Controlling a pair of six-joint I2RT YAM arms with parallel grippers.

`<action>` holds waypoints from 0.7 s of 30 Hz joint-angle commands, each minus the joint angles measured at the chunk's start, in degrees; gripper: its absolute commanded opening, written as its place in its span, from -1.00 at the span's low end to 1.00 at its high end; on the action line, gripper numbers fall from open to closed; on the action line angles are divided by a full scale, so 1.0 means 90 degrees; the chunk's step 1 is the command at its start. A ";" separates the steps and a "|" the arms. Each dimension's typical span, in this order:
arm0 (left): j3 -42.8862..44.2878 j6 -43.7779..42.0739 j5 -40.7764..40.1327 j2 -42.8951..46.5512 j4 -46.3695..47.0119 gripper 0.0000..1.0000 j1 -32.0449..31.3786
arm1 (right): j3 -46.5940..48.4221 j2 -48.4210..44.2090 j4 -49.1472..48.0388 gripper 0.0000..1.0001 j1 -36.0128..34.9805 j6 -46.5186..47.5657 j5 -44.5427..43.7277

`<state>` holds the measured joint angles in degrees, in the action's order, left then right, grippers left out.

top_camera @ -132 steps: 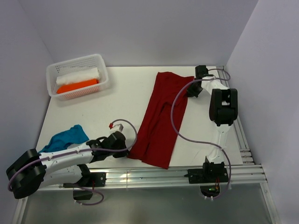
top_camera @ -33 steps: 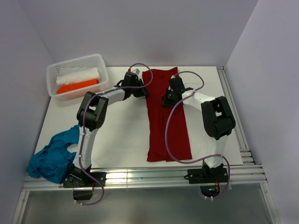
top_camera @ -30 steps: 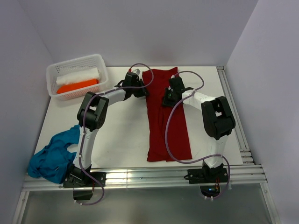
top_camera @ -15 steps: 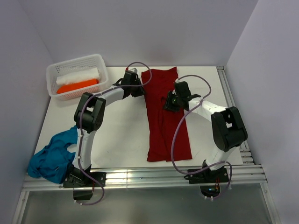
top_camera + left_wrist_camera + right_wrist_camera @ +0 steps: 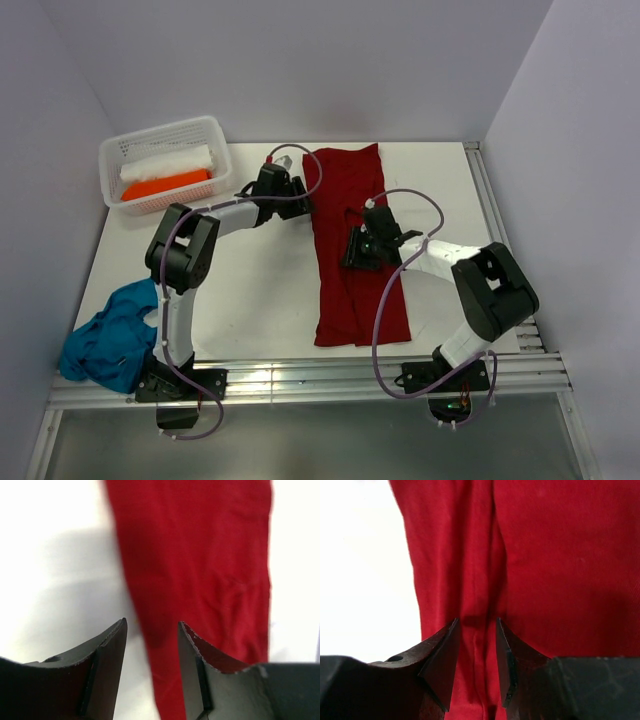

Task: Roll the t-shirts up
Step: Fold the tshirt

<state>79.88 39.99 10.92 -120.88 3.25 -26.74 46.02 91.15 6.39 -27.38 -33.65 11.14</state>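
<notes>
A dark red t-shirt (image 5: 352,230) lies flat as a long folded strip running from the far edge toward the near edge of the table. My left gripper (image 5: 298,196) hovers at the strip's upper left edge, open, with the cloth edge (image 5: 150,580) below the gap between its fingers (image 5: 112,645). My right gripper (image 5: 356,252) is over the strip's middle, open, above a lengthwise fold (image 5: 485,555); nothing is held. A teal-blue t-shirt (image 5: 105,340) sits in a heap at the near left corner.
A white perforated basket (image 5: 222,160) at the far left holds a white roll (image 5: 165,163) and an orange roll (image 5: 160,186). Metal rails (image 5: 320,385) run along the near edge and the right side (image 5: 500,250). Purple walls enclose the table.
Both grippers have opened and let go of the red t-shirt's far part. The right gripper has drawn back toward the strip's middle; the left has pulled slightly left and nearer.
</notes>
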 commanded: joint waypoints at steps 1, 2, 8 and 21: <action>0.0138 -0.0254 0.0632 0.0072 0.0635 0.01 -0.0105 | -0.0191 -0.0313 -0.0436 -0.16 -0.0141 -0.0196 -0.0290; 0.0168 -0.0263 0.0633 0.0033 0.0606 0.01 -0.0115 | -0.0327 -0.0333 -0.0524 -0.16 -0.0151 -0.0216 -0.0290; 0.0762 -0.0244 0.0945 -0.0464 0.0236 -0.04 -0.0124 | -0.0484 -0.0304 -0.0681 -0.18 -0.0249 -0.0275 -0.0202; 0.1916 -0.0458 0.0633 -0.1208 -0.0800 -0.57 0.0119 | -0.0299 -0.0420 -0.0272 -1.00 -0.0318 -0.0197 -0.0387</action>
<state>94.67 38.11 17.37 -131.90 -2.09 -26.83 41.98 90.11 2.81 -29.87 -36.10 9.85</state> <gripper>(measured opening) 0.224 0.010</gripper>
